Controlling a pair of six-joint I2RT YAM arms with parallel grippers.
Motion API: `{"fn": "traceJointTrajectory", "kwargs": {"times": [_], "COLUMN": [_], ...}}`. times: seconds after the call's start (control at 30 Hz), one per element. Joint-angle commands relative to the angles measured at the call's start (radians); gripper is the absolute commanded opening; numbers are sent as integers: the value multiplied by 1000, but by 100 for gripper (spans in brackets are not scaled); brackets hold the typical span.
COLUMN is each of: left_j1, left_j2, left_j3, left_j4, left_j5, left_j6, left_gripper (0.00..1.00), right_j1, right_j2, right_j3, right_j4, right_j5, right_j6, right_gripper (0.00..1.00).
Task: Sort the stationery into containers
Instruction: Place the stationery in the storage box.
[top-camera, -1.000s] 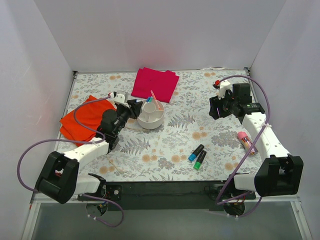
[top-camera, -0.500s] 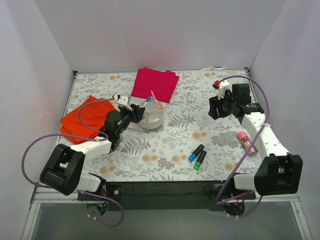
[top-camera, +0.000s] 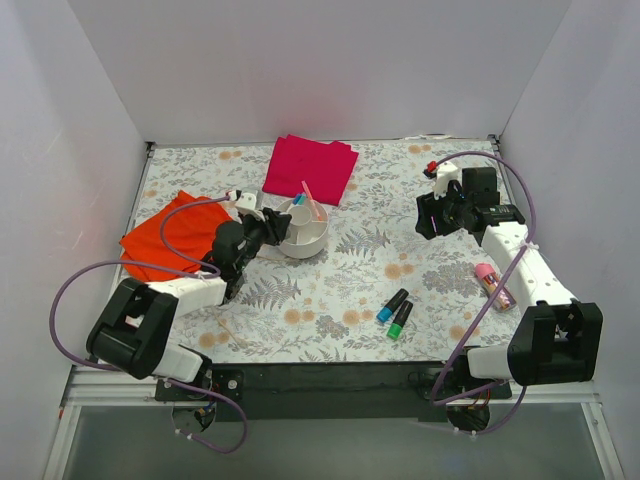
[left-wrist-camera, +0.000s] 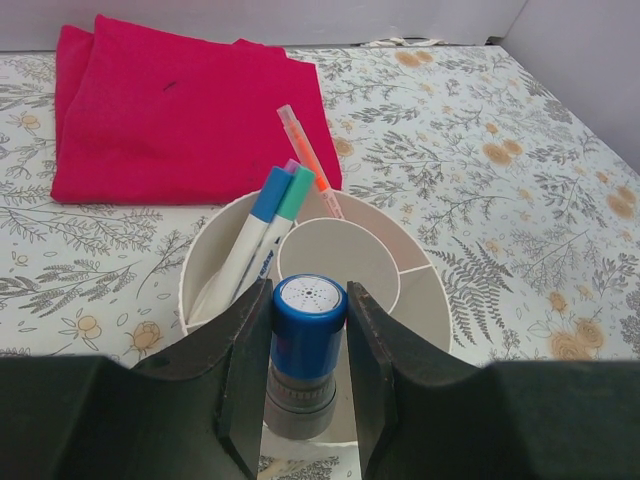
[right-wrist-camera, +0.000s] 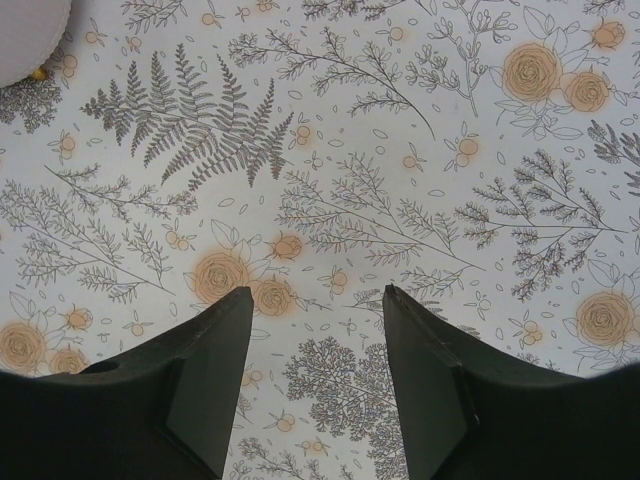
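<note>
My left gripper is shut on a grey stub with a blue cap, held at the near rim of the round white divided dish. In the top view the left gripper sits against the dish's left side. The dish holds two white pens with blue and green caps and a pink pen. My right gripper is open and empty above bare tablecloth; it is at the far right in the top view. Two black markers and a pink glittery tube lie on the table.
A magenta folded cloth lies behind the dish, also in the left wrist view. An orange-red cloth lies at the left under the left arm's cable. White walls enclose the table on three sides.
My left gripper has moved down at the dish's rim with the blue-capped stub. The right arm has barely moved.
</note>
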Motion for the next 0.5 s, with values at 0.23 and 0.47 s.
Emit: {"fn": "traceJointTrajectory", "kwargs": {"times": [0.23, 0.47], "left_j1": [28, 31], "left_j2": [-52, -54], "left_j3": [-34, -63], "left_j4": [8, 28], "left_j5": [-55, -35], "left_j6": [12, 8], "left_gripper": [29, 38], "right_j1": [10, 25], "right_j2": [4, 11], "right_j3": [16, 19], "right_j4": [33, 33], "right_j5": [-14, -10], "right_j6": [-2, -9], "right_gripper": [63, 63]}}
